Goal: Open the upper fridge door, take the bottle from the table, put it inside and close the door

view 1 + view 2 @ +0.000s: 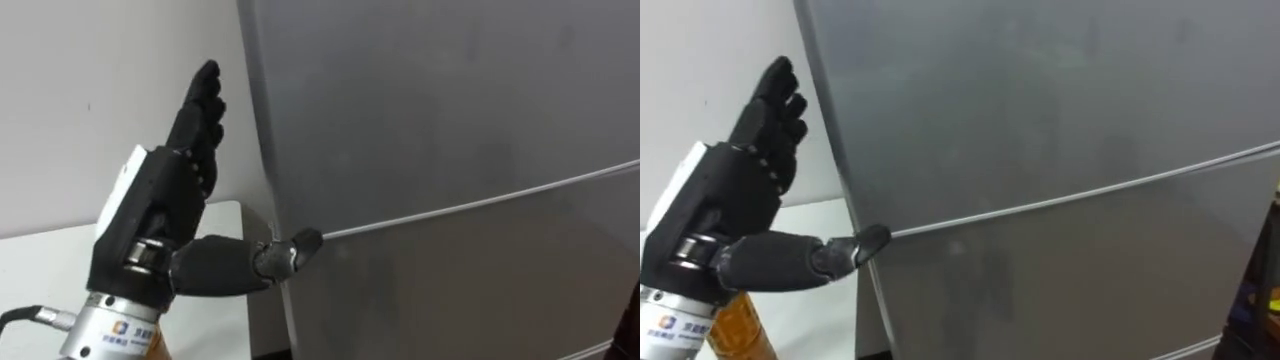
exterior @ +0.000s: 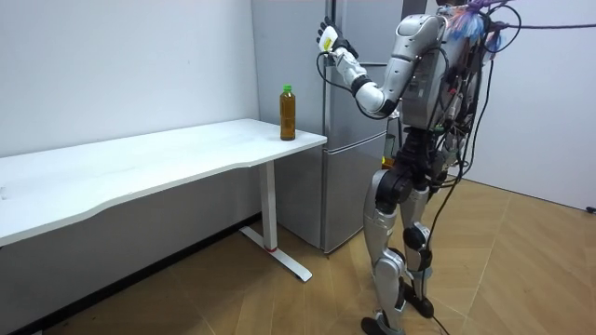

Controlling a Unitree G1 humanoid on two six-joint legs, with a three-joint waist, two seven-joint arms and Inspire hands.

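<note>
Left hand is raised nearest the camera and holds nothing. Its fingers are straight and close together, pointing up. The thumb stretches sideways, its tip in front of the left edge of the fridge near the seam below the upper door, which looks closed. The bottle stands upright on the white table, at the end beside the fridge. It is probably full, so moderately heavy, smooth and slightly yielding. A wrap round the mid-body, below the green cap, should hold best.

Blk robot hand (silver wrist).
</note>
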